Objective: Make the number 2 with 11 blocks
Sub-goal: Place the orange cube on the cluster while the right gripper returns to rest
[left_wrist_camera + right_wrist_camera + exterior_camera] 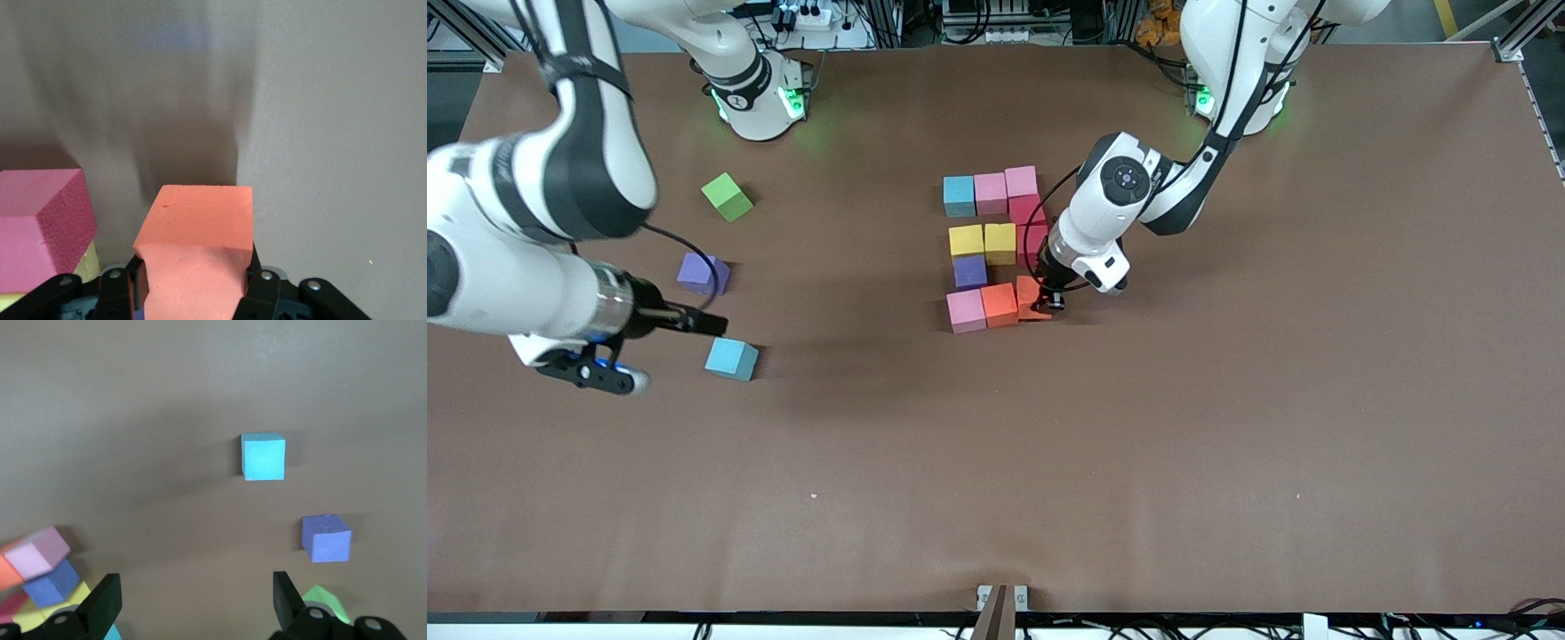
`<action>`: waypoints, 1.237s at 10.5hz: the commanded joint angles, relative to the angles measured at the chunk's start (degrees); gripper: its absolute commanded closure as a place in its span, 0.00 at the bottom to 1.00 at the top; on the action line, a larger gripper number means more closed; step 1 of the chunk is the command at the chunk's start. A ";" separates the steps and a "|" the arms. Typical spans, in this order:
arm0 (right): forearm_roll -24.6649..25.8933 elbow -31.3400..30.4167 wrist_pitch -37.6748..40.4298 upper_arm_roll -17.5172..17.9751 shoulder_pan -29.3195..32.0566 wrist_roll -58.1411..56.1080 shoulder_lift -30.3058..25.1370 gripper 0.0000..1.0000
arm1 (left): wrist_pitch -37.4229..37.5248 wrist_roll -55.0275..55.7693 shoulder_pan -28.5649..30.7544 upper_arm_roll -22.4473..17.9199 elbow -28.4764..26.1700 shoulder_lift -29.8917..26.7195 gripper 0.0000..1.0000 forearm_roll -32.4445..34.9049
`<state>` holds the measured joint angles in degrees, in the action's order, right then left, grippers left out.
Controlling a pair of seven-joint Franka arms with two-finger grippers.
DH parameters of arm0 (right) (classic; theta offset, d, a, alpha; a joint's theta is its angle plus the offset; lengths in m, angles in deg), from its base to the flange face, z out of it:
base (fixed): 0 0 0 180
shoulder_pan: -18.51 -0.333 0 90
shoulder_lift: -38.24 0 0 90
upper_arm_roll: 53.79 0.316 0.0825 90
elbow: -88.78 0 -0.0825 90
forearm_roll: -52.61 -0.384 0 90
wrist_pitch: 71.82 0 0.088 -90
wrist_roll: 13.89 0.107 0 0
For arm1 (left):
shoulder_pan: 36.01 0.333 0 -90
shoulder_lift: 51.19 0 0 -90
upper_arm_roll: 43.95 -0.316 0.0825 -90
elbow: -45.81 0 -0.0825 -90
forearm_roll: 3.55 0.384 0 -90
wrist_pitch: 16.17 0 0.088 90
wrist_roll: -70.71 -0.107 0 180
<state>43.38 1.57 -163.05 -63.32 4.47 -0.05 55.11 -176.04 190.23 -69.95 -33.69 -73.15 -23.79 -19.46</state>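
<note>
Brown worktop (1227, 427) carries the number 2 (996, 249) at its middle. Left tool (1049, 300) is clamped on an orange block (1032, 298) at the digit's nearest row. Right tool (694, 322), fingers apart, hangs beside a loose light-blue cube (731, 358).

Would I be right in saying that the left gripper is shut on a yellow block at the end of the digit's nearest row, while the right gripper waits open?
Not quite: the block in the left gripper is orange, not yellow, as the left wrist view shows. It is indeed at the end of the digit's nearest row, and the right gripper does wait open.
</note>
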 commanded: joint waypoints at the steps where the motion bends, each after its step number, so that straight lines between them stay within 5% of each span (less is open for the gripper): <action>1: 1.41 -9.62 -1.15 8.78 8.47 -5.66 -9.46 0.00 | -0.88 0.71 -0.43 -0.51 1.28 1.69 0.84 -0.70; 3: 4.19 -10.43 -1.15 18.81 16.83 -5.76 -12.73 0.00 | -0.88 0.71 -0.08 -0.34 1.28 1.86 0.83 -0.26; 5: 8.61 -9.73 -1.93 20.08 16.86 -6.19 -13.70 0.00 | -0.71 0.98 0.27 -0.25 1.36 2.39 0.82 -0.35; 8: 8.79 -5.97 -0.37 18.07 17.30 -11.82 -14.50 0.00 | -0.36 1.15 0.54 -0.16 2.94 3.97 0.80 -0.18; 13: 8.26 0.55 4.12 9.98 14.75 -13.48 -15.11 0.00 | -0.09 0.45 0.63 -0.07 4.26 4.85 0.80 0.44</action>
<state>51.54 1.27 -160.32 -51.61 20.35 -12.26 40.83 -176.26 190.35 -69.42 -33.89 -70.51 -20.16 -19.45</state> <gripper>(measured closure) 0.000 0.449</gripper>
